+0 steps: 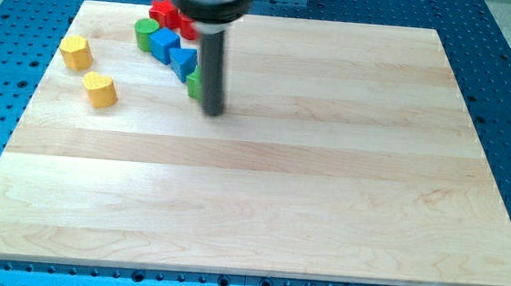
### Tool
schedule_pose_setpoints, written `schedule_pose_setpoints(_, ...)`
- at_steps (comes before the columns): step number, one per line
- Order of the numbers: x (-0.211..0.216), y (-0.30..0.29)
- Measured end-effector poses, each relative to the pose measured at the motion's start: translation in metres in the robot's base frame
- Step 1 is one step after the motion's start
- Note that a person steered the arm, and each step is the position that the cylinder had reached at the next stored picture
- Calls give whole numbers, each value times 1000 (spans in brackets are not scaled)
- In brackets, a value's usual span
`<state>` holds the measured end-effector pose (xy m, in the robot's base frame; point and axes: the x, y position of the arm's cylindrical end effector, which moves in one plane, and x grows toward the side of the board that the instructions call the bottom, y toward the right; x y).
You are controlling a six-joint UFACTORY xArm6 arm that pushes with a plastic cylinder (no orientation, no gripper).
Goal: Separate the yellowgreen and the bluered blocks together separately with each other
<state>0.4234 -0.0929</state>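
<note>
Two yellow blocks (76,52) (101,90) are sitting apart near the view's left. A green cylinder (143,33), two blue blocks (164,43) (184,62), red blocks (163,11) and a green block (192,84) are clustering near the top. My tip (213,112) is resting just right of that green block, probably to push it toward the yellows. I am carrying no pincer, only a rod.

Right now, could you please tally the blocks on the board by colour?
Yellow: 2, a hexagonal yellow block and a heart-shaped yellow block.
Green: 2, a round green block and a green block partly hidden behind my tip.
Blue: 2, blue block, blue block.
Red: 2, red block, red block, partly hidden.
Total: 8.
</note>
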Motion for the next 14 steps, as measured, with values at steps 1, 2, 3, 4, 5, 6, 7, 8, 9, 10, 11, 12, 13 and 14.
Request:
schedule_pose_setpoints(1,3,22)
schedule_pose_setpoints(2,-42,83)
schedule_pose_setpoints(3,-53,21)
schedule_pose_setpoints(4,-28,-68)
schedule_pose_setpoints(5,-28,-71)
schedule_pose_setpoints(6,-54,-76)
schedule_pose_setpoints(7,-55,-55)
schedule_pose_setpoints(8,-68,-45)
schedule_pose_setpoints(9,-66,-37)
schedule_pose_setpoints(10,-62,-26)
schedule_pose_setpoints(11,-80,-21)
schedule_pose_setpoints(12,-100,-8)
schedule_pose_setpoints(13,-66,-11)
schedule_pose_setpoints(14,-53,-27)
